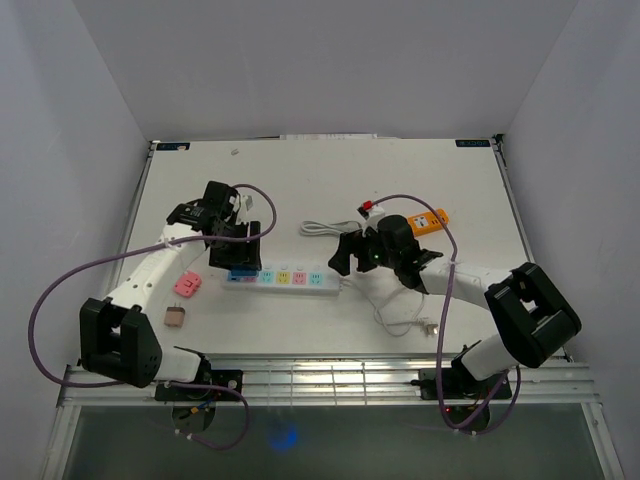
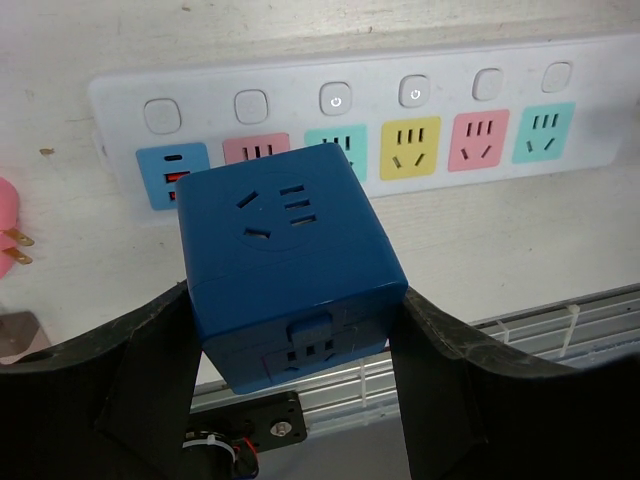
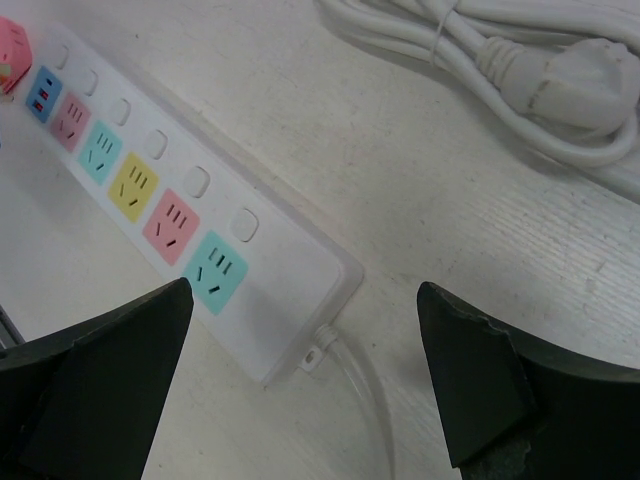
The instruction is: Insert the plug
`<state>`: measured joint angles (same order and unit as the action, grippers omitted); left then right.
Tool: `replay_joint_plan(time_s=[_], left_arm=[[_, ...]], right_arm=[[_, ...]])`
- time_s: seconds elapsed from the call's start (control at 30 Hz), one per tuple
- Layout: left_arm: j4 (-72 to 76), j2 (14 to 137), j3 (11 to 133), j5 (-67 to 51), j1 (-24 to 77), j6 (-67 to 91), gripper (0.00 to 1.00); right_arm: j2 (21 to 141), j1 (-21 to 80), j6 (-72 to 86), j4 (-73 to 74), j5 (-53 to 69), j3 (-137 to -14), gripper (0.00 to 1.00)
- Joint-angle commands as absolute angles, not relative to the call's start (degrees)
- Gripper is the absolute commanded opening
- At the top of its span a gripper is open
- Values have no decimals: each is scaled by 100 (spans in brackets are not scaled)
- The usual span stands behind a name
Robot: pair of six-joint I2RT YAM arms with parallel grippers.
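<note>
Item: blue plastic cube plug adapter (image 2: 290, 260), clamped at its sides by the left gripper (image 2: 295, 345), jaws partly spread, over the pink and teal sockets of the white plastic power strip (image 2: 600, 100). Right gripper (image 3: 305, 295): wide open, empty, above the strip's cable end. Risk: unbraced strip slides; hidden prongs miss slots.

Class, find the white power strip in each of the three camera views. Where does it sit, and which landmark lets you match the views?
Top external: the power strip lies at centre, between the two arms.
Left wrist: it runs across the top.
Right wrist: it runs diagonally from upper left to lower centre.
Shared landmark: its yellow socket.
</note>
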<state>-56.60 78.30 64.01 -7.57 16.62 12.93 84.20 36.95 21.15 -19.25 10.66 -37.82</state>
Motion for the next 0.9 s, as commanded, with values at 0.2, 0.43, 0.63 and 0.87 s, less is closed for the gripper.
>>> replay_joint_plan(time_s=[0.2,0.43,0.63,0.87], left_arm=[[-5405,7154,6451,-1643,1661,1265,0],[-5002,7277,6416,-1978,2309,1976,0],[-4703,7804,6591,-1828,3294,2821,0],[-4501,8393,6820,-1775,3709,3041,0]], right_arm=[[8639,4657,475,-1064,212,-4763,98],[8596,4492,896,-1011,-562,-4729,98],[8280,4184,1300,-1037,-844,-4535,96],[7867,3842,1836,-949,-1362,-4255,95]])
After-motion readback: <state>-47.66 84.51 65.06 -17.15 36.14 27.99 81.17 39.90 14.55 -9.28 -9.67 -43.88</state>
